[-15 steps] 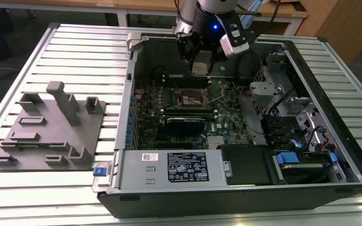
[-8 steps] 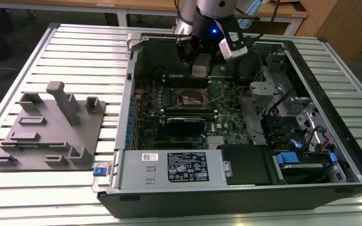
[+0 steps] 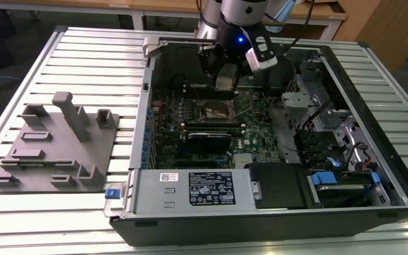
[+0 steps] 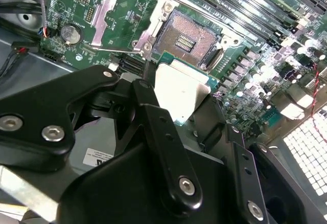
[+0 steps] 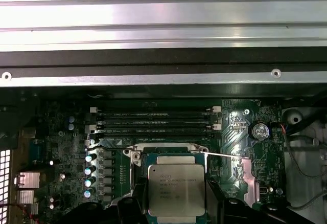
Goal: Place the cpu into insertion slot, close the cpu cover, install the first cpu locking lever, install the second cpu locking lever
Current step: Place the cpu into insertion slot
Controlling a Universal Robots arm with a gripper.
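Observation:
My gripper (image 3: 225, 81) hangs inside the open computer case, above the motherboard. It is shut on the cpu (image 5: 176, 188), a flat square chip with a silvery top, held by two opposite edges between the black fingers (image 4: 153, 106). The cpu (image 4: 180, 92) hovers just beside and above the insertion slot (image 4: 186, 39), whose gold-brown contact field lies bare. The insertion slot (image 3: 217, 112) sits mid-board in the exterior view. The cpu cover (image 4: 116, 10), a silvery metal frame, is swung open away from the slot. A thin wire locking lever (image 4: 104, 47) stands free next to it.
Long black memory slots (image 5: 156, 121) run beside the socket. The case wall (image 5: 163, 55) rises close behind. A drive cage and cables (image 3: 317, 133) fill the exterior view's right, a power supply (image 3: 189, 188) the front. A grey fixture (image 3: 55, 143) lies on the slatted table at the left.

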